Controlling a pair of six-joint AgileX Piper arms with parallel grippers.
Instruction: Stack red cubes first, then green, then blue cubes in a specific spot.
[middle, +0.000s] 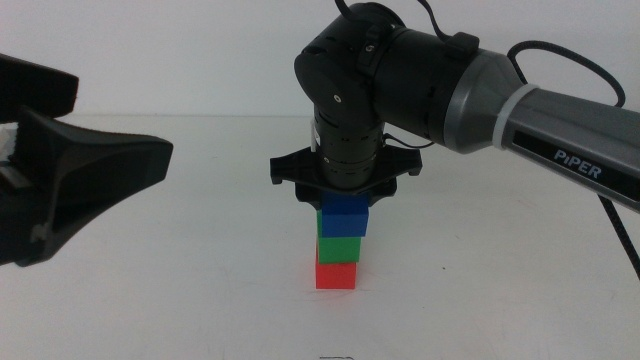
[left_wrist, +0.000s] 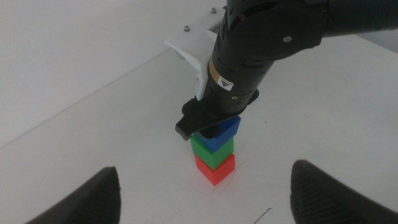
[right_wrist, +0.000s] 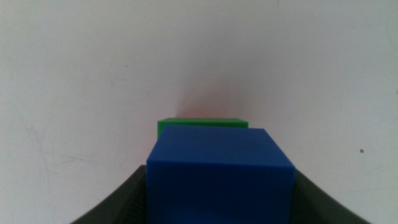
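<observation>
White table (middle: 150, 290): blue cube (middle: 345, 217) between right gripper (middle: 343, 190) fingers.

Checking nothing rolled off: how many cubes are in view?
3, all in one stack on the table: red cube at the bottom, green cube on it, blue cube on top, between the right gripper's jaws. None visible elsewhere.

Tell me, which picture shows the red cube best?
The middle view: the red cube faces the camera at the stack's bottom. The left wrist view shows it larger but cornerwise. The right wrist view hides it under the blue cube.
</observation>
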